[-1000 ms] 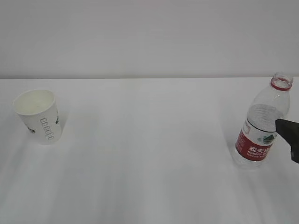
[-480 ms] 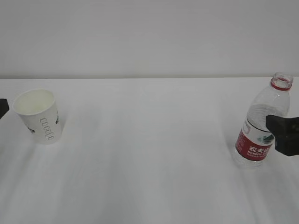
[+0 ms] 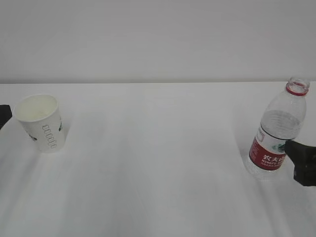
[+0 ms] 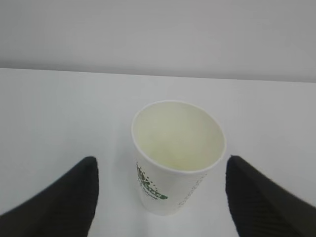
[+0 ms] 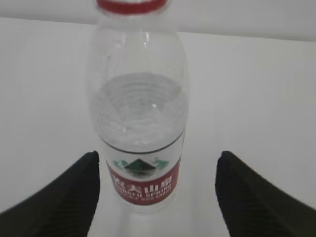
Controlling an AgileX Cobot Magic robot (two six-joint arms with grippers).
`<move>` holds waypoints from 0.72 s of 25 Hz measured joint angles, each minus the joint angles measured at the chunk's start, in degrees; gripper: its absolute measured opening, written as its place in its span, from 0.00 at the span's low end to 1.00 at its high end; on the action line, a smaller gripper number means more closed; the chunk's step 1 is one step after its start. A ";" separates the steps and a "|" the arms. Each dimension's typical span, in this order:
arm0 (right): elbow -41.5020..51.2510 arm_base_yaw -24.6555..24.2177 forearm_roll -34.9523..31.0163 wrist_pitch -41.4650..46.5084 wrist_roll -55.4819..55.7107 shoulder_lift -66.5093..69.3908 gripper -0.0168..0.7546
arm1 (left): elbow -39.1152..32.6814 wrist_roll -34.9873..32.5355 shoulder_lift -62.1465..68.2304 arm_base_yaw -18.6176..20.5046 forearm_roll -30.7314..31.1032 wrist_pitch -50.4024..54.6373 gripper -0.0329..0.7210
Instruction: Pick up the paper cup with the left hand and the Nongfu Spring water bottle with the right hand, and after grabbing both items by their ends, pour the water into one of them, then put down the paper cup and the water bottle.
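The white paper cup (image 3: 42,123) stands upright and empty at the table's left. My left gripper (image 4: 160,162) is open short of it, with a gap to the cup (image 4: 175,163). In the exterior view only a tip of the left gripper (image 3: 3,115) shows at the frame edge. The Nongfu Spring water bottle (image 3: 276,131) stands uncapped at the right, with water (image 5: 138,113) up to just above the red label. My right gripper (image 5: 158,157) is open, its fingers (image 5: 256,197) short of the bottle (image 5: 140,123) at label height without touching it.
The white table (image 3: 158,163) runs to a plain pale wall (image 3: 158,39) behind. Nothing else stands between the cup and the bottle. The right gripper (image 3: 302,162) sits just right of the bottle's label.
The right gripper has dropped lower beside the bottle. The left gripper has come into the exterior view at the left edge, beside the cup.
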State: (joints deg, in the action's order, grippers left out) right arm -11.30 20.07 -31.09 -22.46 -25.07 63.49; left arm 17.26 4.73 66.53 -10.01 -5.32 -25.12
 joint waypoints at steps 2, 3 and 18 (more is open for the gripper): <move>1.95 0.00 3.80 -1.31 4.24 0.00 0.74 | 0.00 0.00 0.41 -0.57 0.00 0.00 0.82; 3.10 0.00 5.74 -2.21 6.35 0.00 0.74 | 0.00 0.00 0.70 -0.96 0.00 0.00 0.82; 7.12 0.00 14.49 -7.70 15.69 4.45 0.74 | -8.96 1.16 8.34 -5.55 0.10 -13.70 0.82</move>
State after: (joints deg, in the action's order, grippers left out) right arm -4.18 20.07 -16.60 -30.17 -9.38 67.94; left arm 8.29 5.89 74.87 -15.56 -5.22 -38.82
